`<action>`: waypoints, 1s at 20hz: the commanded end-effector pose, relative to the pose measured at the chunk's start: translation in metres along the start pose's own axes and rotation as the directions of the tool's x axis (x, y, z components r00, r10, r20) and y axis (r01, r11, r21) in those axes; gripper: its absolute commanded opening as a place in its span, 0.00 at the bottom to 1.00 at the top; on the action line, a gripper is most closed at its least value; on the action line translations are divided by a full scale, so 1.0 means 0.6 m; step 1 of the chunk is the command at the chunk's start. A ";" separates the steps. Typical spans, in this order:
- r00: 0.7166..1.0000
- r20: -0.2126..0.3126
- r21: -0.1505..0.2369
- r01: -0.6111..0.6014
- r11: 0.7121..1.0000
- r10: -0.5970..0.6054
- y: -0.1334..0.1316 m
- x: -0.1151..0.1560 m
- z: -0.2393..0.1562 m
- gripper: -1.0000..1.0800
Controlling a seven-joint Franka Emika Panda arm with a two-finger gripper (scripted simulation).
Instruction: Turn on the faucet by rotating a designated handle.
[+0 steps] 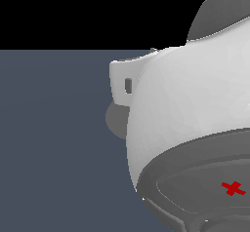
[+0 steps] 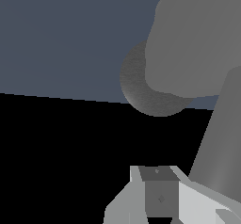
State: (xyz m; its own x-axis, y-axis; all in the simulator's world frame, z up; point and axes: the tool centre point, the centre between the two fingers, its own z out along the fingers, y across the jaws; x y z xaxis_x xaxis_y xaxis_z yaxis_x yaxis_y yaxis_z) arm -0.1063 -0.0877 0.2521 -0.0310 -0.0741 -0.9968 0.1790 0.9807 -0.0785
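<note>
In the wrist view the faucet (image 2: 197, 35) fills the far side as a thick matte grey cylinder, with its darker round base (image 2: 136, 93) showing behind it. The handle (image 2: 221, 143), a straight grey rod, runs down from the cylinder close beside my gripper (image 2: 157, 178). The fingers (image 2: 188, 197) sit together with no gap showing and nothing between them; I cannot tell whether they touch the rod. In the exterior view only a small grey round part of the faucet (image 1: 115, 121) peeks out behind the arm, and the fingers and handle are hidden.
The white arm link (image 1: 190, 109) with its dark grey joint ring (image 1: 195, 197) fills most of the exterior view. A flat blue-grey floor (image 1: 53, 138) lies on the exterior view's left, with black background above it.
</note>
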 end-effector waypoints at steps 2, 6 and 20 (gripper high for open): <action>1.000 -0.014 0.002 -0.023 1.000 0.023 0.022 -0.004 0.000 0.00; 0.999 -0.009 -0.001 -0.031 1.000 0.031 0.044 -0.015 0.000 0.00; 0.998 0.009 -0.013 -0.058 0.998 0.058 0.117 -0.053 0.001 0.00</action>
State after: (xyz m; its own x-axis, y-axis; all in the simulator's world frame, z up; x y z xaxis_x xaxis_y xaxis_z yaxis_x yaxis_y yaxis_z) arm -0.1009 -0.0507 0.2508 -0.0060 -0.1145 -0.9934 0.1827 0.9766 -0.1137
